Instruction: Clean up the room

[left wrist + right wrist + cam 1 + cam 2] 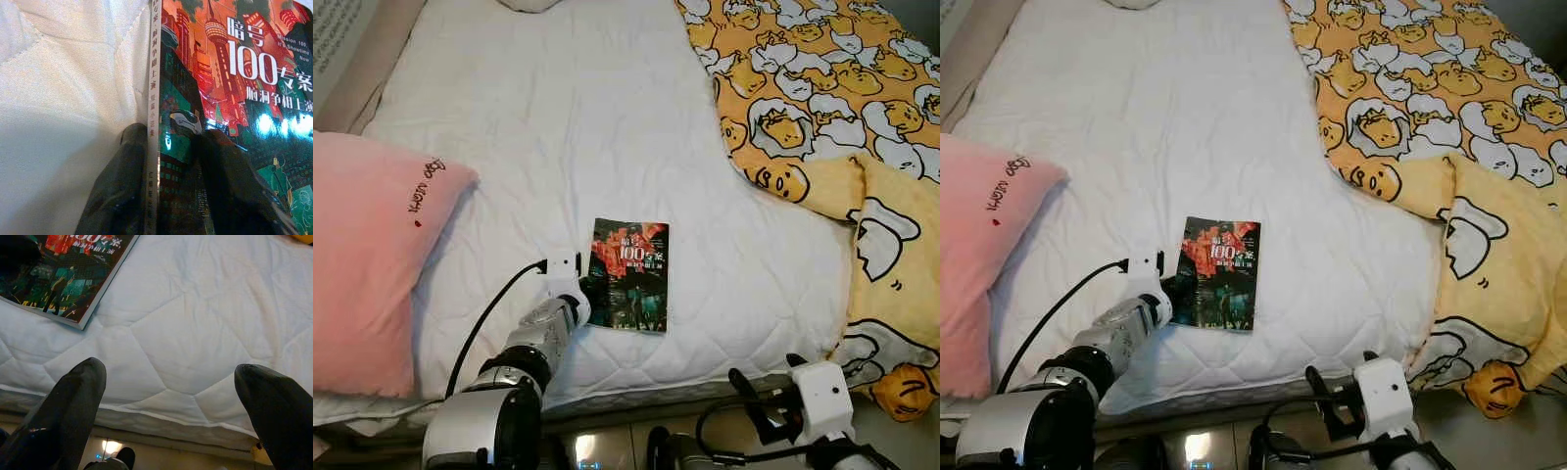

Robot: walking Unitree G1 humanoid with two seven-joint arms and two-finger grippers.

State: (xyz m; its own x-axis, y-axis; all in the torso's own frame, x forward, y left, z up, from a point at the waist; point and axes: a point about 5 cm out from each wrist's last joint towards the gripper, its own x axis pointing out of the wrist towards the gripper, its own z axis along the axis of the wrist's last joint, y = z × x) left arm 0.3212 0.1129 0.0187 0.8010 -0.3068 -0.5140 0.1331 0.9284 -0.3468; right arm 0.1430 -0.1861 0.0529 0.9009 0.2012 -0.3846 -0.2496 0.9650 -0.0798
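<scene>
The white bed [558, 117] lies open across its middle and far end, a broad stretch where a tool could pass freely. A pink pillow [367, 264] blocks the robot's left side near the bed edge. A yellow patterned blanket [832, 98] heaps over the right side and drapes off the near corner. Between them a book [630, 275] lies flat near the front edge, the left tool [592, 294] at its spine. The right tool [171, 396], fingers spread, hangs before the bed's edge.
</scene>
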